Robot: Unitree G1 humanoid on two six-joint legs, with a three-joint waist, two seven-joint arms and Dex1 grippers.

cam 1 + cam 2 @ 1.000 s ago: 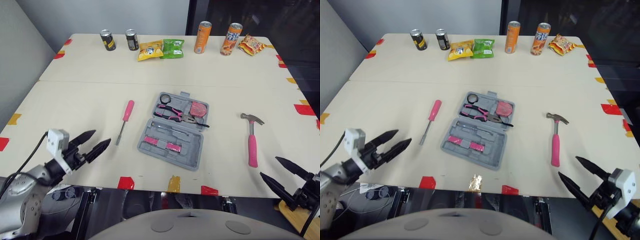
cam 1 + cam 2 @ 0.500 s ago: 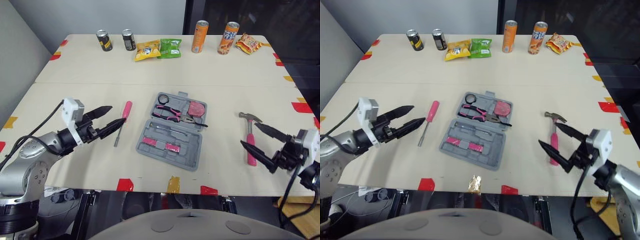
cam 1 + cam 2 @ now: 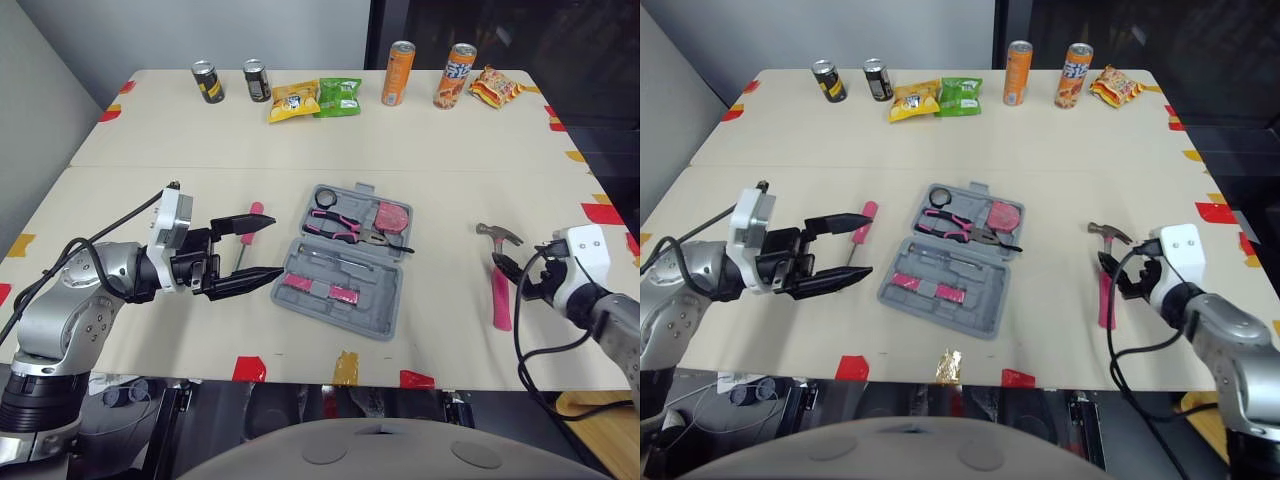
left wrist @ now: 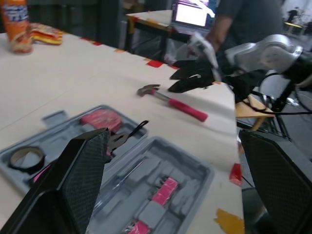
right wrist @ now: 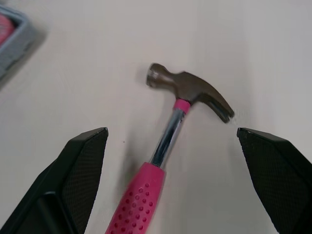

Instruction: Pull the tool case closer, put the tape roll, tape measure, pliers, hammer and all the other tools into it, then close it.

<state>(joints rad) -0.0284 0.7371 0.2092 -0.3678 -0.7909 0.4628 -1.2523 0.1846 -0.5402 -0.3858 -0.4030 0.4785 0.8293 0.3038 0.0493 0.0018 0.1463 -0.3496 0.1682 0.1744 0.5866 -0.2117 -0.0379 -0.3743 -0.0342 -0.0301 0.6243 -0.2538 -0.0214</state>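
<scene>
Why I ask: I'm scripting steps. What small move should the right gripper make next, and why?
Probably lower the right gripper and close it on the hammer. The gripper is open, the wrist view shows the handle lined up between its fingers, and the hammer lies outside the case.

In the left eye view, the left gripper covers part of the screwdriver just left of the middle, the right gripper covers some of the hammer near the right edge, and the right wrist view cuts off its pink handle.
</scene>
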